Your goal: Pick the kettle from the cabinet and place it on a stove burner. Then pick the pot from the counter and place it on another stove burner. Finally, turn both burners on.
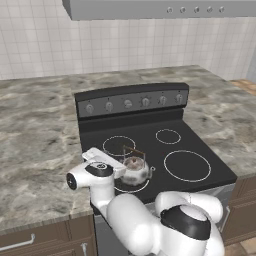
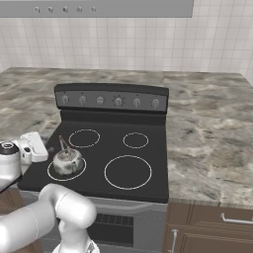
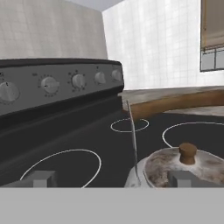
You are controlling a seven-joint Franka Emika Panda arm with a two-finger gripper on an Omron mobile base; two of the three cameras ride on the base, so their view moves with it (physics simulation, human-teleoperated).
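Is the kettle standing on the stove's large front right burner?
No, the kettle stands on the front left burner; the large front right ring is bare.

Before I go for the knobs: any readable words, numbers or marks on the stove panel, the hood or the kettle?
No readable text anywhere.
Black stove control panel: fine ticks ring its round grey knobs, too small and blurred to read.
Grey range hood: small round buttons, no labels.
Small round silvery metal kettle: mottled surface, no brand or mark.

The white arm [image 1: 135,220] bends low and leftward, its gripper [image 1: 120,167] level, jaws spread wide.
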